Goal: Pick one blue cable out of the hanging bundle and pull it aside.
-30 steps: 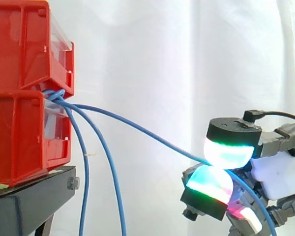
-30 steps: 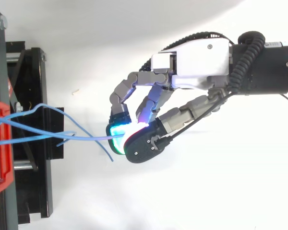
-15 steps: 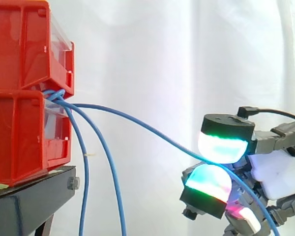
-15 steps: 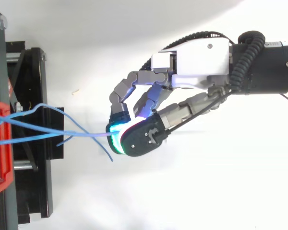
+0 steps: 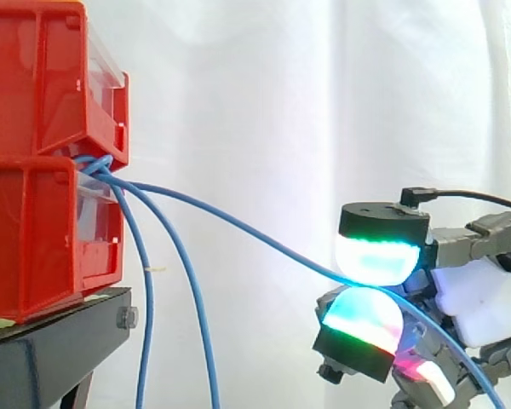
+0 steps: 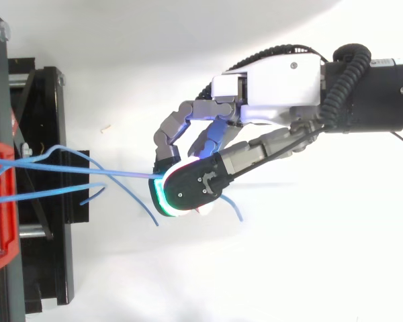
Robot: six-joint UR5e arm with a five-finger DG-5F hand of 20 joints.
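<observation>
Because one blue cable [image 5: 238,227] is pinched tight between the hand's [image 6: 269,84] curled fingers [image 5: 375,260], it slants from the red bins [image 5: 34,213] at 10 o'clock down toward 4 o'clock. That holds it well apart from the two cables [image 5: 150,298] hanging straight.

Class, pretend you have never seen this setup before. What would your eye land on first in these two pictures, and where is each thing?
First come the hand's glowing pads, low on the right of the side view, pinching one blue cable. That cable slopes up leftward to the stacked red bins at the left edge. There, two more blue cables hang down loose.
</observation>
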